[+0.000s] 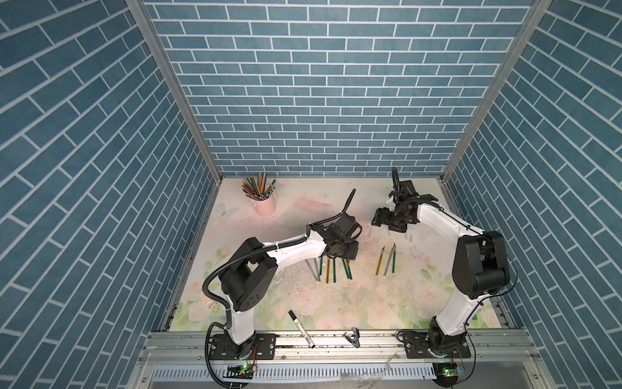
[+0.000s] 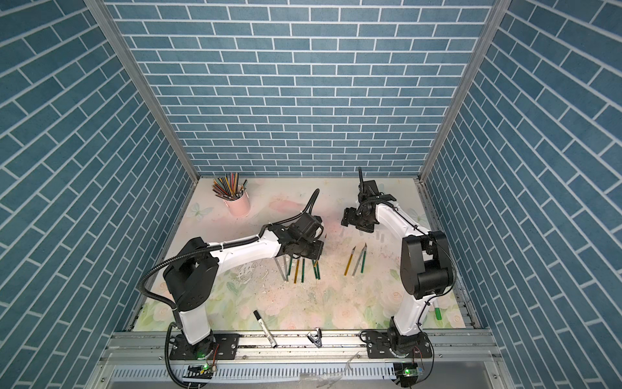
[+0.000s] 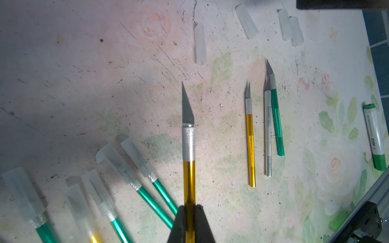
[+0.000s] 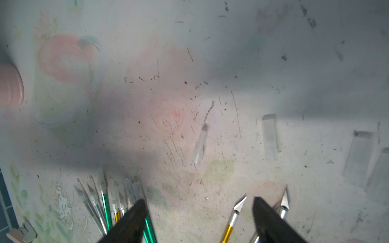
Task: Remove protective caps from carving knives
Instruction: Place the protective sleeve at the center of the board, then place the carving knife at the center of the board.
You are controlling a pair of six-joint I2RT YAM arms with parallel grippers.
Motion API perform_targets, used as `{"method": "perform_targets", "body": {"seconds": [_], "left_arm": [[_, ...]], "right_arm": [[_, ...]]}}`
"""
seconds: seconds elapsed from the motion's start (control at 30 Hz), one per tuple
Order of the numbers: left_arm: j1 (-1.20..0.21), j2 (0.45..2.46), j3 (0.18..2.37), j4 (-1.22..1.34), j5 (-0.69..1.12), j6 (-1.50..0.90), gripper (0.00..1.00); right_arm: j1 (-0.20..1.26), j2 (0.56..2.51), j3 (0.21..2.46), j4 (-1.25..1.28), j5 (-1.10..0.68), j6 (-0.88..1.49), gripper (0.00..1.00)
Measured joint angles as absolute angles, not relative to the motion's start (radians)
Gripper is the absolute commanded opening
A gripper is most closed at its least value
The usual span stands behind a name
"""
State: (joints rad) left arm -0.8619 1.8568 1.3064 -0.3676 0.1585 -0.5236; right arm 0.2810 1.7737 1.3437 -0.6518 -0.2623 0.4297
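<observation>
We note the left tool (image 3: 189, 213) clamped on the handle of a gold carving knife (image 3: 188, 168), blade bare, above the bench (image 3: 73, 84). The right tool (image 4: 198, 202) stands wide and empty over a loose protective cap (image 4: 201, 145), with three more caps (image 3: 246, 21) nearby. Three bare knives (image 3: 268, 130) lie together near the caps; the capped knives (image 3: 117, 162) fan out by the left tool.

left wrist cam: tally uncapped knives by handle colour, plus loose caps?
Gold: 2 (held gold knife in left gripper, lying gold knife)
Silver: 1 (silver knife)
Green: 1 (uncapped green knife)
Loose caps: 4
Total: 8
</observation>
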Motion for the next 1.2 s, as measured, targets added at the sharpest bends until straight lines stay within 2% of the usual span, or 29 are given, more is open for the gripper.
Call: {"method": "perform_targets", "body": {"seconds": [0.37, 0.73, 1.2], "left_arm": [[-0.889, 1.875, 1.347, -0.379, 0.128, -0.615, 0.03], [-0.982, 2.013, 1.471, -0.396, 0.054, -0.755, 0.04], [-1.003, 2.095, 1.539, -0.454, 0.006, -0.838, 0.11]], "right_arm": [[0.262, 1.646, 1.267, -0.649, -0.272, 0.433, 0.98], [0.197, 1.490, 1.152, -0.634, -0.318, 0.433, 0.98], [0.094, 1.327, 1.020, -0.619, -0.412, 0.434, 0.98]]}}
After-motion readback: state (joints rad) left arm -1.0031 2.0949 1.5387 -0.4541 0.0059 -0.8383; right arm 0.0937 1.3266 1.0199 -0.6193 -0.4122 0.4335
